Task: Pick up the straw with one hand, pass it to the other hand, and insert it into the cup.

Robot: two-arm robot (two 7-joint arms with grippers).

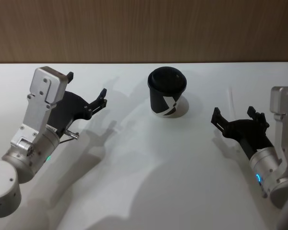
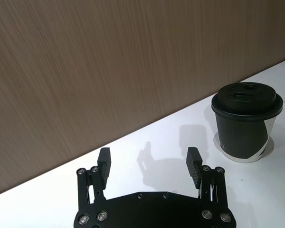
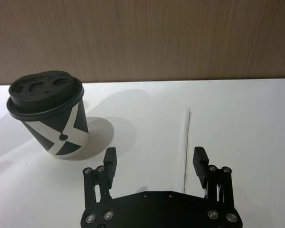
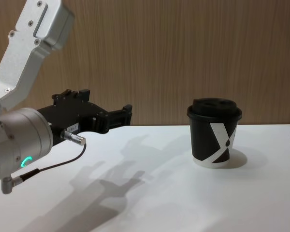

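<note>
The straw (image 3: 186, 147), a thin white tube, lies flat on the white table (image 1: 149, 167), to the right of the cup; it shows faintly as the straw (image 1: 230, 99). My right gripper (image 3: 155, 159) hovers open just short of it, the straw running close to one fingertip (image 3: 199, 156); it is also the right gripper (image 1: 234, 114). The black lidded cup (image 1: 167, 93), with a white X mark, stands upright at the table's middle back: cup (image 3: 50, 114), cup (image 2: 247, 123), cup (image 4: 214, 133). My left gripper (image 1: 86, 85) is open and empty, raised left of the cup, also left gripper (image 2: 148, 161) and left gripper (image 4: 121, 116).
A brown wood-grain wall (image 1: 144, 28) runs along the table's far edge. A thin dark cable (image 4: 53, 166) loops under the left wrist. Bare white table spreads in front of the cup and between the two arms.
</note>
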